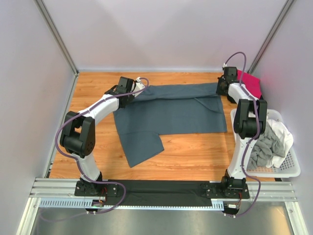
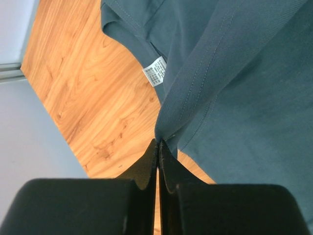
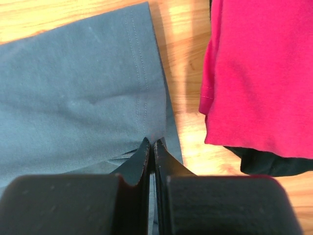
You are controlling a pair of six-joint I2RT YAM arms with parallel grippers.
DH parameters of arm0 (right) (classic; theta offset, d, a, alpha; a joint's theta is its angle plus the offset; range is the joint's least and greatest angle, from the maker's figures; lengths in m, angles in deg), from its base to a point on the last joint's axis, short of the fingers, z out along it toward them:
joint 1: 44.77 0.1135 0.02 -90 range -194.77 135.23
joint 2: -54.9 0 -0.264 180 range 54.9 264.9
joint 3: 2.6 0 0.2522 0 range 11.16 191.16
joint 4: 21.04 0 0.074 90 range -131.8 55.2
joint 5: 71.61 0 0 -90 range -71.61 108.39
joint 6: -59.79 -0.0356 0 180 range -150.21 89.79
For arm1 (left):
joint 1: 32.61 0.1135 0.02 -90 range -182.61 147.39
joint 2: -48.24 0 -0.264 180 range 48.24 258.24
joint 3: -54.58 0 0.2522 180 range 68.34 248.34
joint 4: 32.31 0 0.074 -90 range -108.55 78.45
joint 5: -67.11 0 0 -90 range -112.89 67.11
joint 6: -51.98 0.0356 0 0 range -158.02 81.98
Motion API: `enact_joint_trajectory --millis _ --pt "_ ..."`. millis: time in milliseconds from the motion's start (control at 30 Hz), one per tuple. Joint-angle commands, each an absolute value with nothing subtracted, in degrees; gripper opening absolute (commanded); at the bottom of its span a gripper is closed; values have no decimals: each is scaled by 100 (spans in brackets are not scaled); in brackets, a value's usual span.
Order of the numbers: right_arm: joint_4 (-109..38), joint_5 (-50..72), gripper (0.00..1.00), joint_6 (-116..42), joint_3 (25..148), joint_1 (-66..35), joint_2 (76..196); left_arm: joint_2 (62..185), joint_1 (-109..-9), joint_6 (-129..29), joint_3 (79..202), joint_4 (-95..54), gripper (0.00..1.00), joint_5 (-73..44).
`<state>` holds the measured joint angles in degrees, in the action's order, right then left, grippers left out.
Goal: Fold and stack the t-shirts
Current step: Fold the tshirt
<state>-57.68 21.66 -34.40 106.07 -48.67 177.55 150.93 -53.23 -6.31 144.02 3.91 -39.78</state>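
Black fingers of the left gripper and right gripper each pinch the slate blue-grey t-shirt.
Both pairs of jaws are pressed together with a fold of its cloth between their tips, the left at its far left end, the right at its far right edge. A white care tag sits by the collar, its print too small to read. This shirt lies flat on the wooden table, long axis left to right. Beside the right gripper, a magenta t-shirt lies on a black one.
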Motion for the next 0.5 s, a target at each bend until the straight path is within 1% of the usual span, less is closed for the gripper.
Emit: enact_joint_trajectory --millis 0,233,467 --pt "-5608 2445 0 -3355 10556 -4916 17452 14826 -5326 -735 14455 325 0 -4109" --pt "-5625 2577 0 -3355 10441 -4916 17514 14825 -5300 -813 14331 342 0 -4179" --pt "-5678 2489 0 -3355 10520 -4925 17602 14773 -5282 -954 14287 562 0 -3951"
